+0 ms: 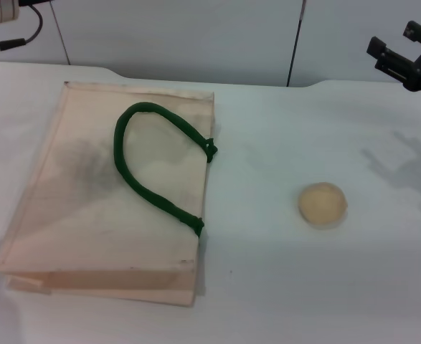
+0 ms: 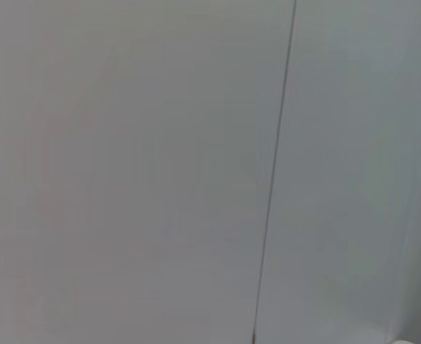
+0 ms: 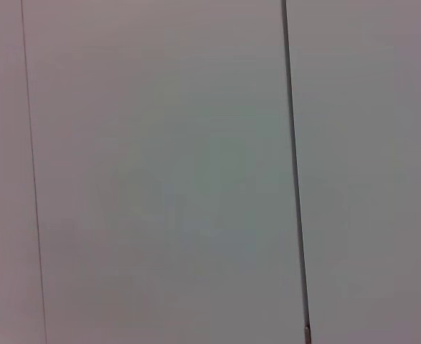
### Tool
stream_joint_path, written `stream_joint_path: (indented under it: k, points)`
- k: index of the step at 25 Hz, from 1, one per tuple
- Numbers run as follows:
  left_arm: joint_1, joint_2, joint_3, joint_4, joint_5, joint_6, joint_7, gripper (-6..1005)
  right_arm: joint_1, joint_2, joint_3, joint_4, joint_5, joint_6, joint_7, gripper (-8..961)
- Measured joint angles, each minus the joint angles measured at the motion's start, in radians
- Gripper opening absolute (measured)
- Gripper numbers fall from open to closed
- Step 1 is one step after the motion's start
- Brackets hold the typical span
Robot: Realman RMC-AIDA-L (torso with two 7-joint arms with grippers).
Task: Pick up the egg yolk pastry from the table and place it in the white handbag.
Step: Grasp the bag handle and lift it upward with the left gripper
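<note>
pastry: egg yolk pastry sits untouched on the table, right of centre
bag: white handbag lies flat at left, well apart
right gripper: upper right, fingers spread, holding nothing
left gripper: out of sight
progress: nothing done yet

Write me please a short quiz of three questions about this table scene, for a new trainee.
1. True or false: the egg yolk pastry lies inside the white handbag.
2. Which gripper is nearer to the pastry in the head view?
A. the left gripper
B. the right gripper
3. Fill the gap: the handbag lies ____ on the table, with one green handle on top of it.

Key
1. False. The pastry sits on the bare table, apart from the bag, on the robot's right side.
2. B. It hangs above the far right of the table; of the left arm only a part shows at the far left corner.
3. flat
</note>
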Motion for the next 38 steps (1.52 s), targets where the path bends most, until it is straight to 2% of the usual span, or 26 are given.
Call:
stream_joint_path:
  k: [14,24,32,38]
  points:
    - [-0.007,0.005,-0.01,0.0,-0.016,-0.016,0.025,401,0.0,0.0,0.0,0.0,-0.002,0.0,0.0,832]
    - [0.001,-0.002,-0.032,-0.049,-0.089,-0.01,0.032,396,0.001,0.0,-0.002,0.0,-0.002,0.003,0.0,831]
    - [0.003,-0.002,-0.032,-0.062,-0.104,-0.039,0.141,393,0.002,0.0,-0.002,0.001,-0.01,0.004,0.0,832]
    - [0.015,0.001,-0.033,-0.08,-0.154,-0.044,0.16,392,0.002,0.0,-0.002,0.003,-0.012,0.004,0.0,832]
